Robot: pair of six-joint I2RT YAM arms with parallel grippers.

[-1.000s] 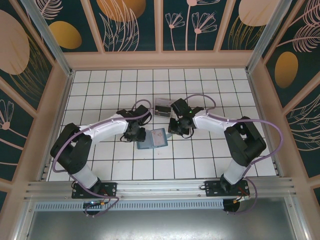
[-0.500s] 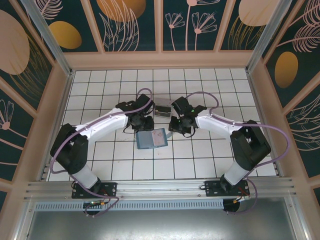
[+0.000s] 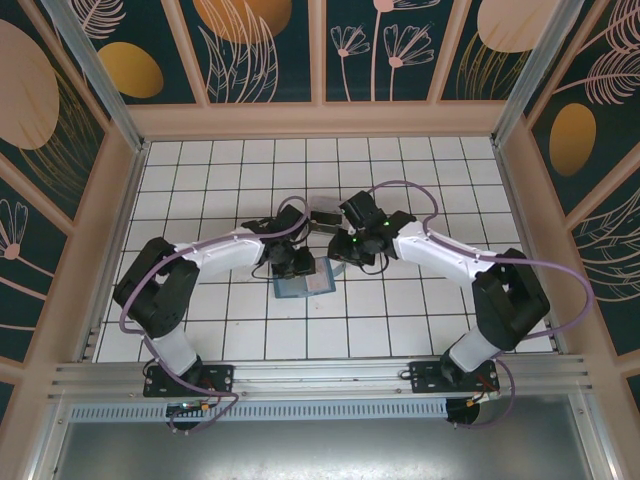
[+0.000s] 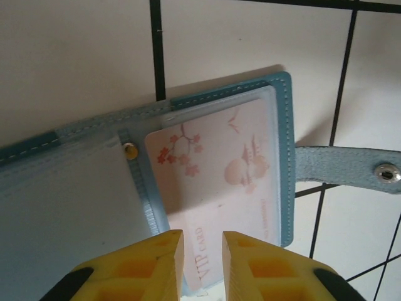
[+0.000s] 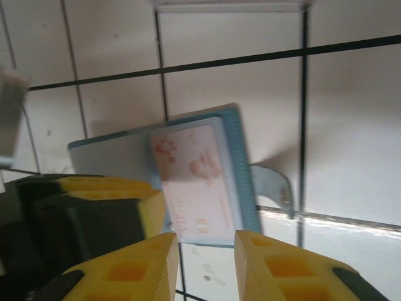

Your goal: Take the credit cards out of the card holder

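white tiled table (image 3: 420, 310), open card holder (image 3: 304, 288), clear tray (image 3: 321, 213)

White tiled floor (image 3: 400, 330) (black grout), teal floral walls (image 3: 270, 50), pale wooden frame (image 3: 320, 120)

1. The overhead view is bright and evenly lit; only faint, soft shadows lie under the arms on the tiled floor (image 3: 400, 320).
2. The left wrist view is crisp on the card holder (image 4: 285, 157), which throws a soft shadow beside its edges; the left gripper (image 4: 202, 237) is fairly sharp.
3. The right wrist view is hazier overall; the left gripper is blurred; the tiles look washed pale.
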